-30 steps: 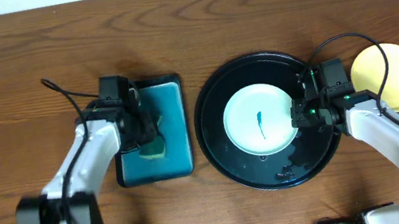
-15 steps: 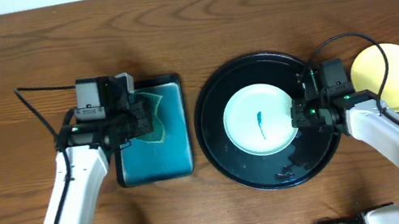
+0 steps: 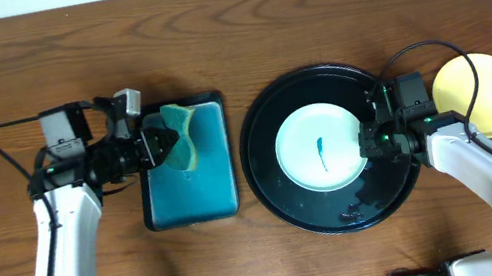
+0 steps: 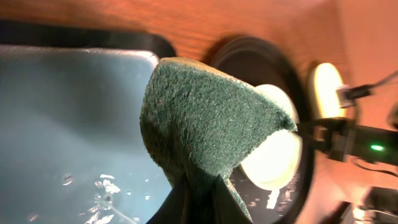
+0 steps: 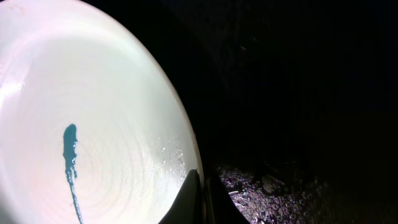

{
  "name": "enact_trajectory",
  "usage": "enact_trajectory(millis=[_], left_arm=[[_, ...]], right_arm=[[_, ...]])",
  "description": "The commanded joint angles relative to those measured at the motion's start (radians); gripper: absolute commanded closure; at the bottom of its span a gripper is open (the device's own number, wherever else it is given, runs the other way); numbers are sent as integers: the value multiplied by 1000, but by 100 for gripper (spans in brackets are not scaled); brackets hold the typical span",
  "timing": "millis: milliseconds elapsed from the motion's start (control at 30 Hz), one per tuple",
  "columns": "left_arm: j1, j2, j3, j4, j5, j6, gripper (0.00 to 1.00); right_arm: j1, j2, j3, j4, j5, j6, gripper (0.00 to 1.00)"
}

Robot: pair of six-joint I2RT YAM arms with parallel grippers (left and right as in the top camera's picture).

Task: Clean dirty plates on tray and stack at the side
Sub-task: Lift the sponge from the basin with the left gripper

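A pale mint plate (image 3: 321, 147) with a thin blue squiggle (image 5: 69, 155) lies in the middle of the round black tray (image 3: 275, 189). My right gripper (image 3: 370, 144) is shut on that plate's right rim, one finger over the plate (image 5: 93, 112) and one outside on the tray (image 5: 298, 93). A pale yellow plate (image 3: 484, 94) rests on the table right of the tray. Over the upper left of the teal tray, my left gripper (image 3: 162, 145) is shut on a folded green sponge (image 3: 181, 134). The sponge (image 4: 205, 121) fills the middle of the left wrist view and points toward the black tray.
The rectangular teal tray (image 3: 209, 185) with a black rim sits left of the black tray, its wet surface (image 4: 68, 118) dotted with droplets. Water and suds glisten on the black tray's floor (image 5: 292, 186). Cables loop behind both wrists.
The left arm has lifted the sponge off the teal tray, with the wrist now pointing right. The right arm and plate have not moved.
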Motion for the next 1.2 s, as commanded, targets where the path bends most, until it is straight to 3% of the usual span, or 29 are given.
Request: enact_trajectory(millis=[0, 267, 1167], left_arm=[[45, -11, 2, 1, 191, 55, 93], [80, -11, 2, 1, 265, 57, 93], [80, -11, 2, 1, 265, 57, 93]], right_arm=[[7, 4, 0, 2, 3, -21, 99], [7, 4, 0, 2, 3, -21, 99], [7, 4, 0, 2, 3, -21, 99]])
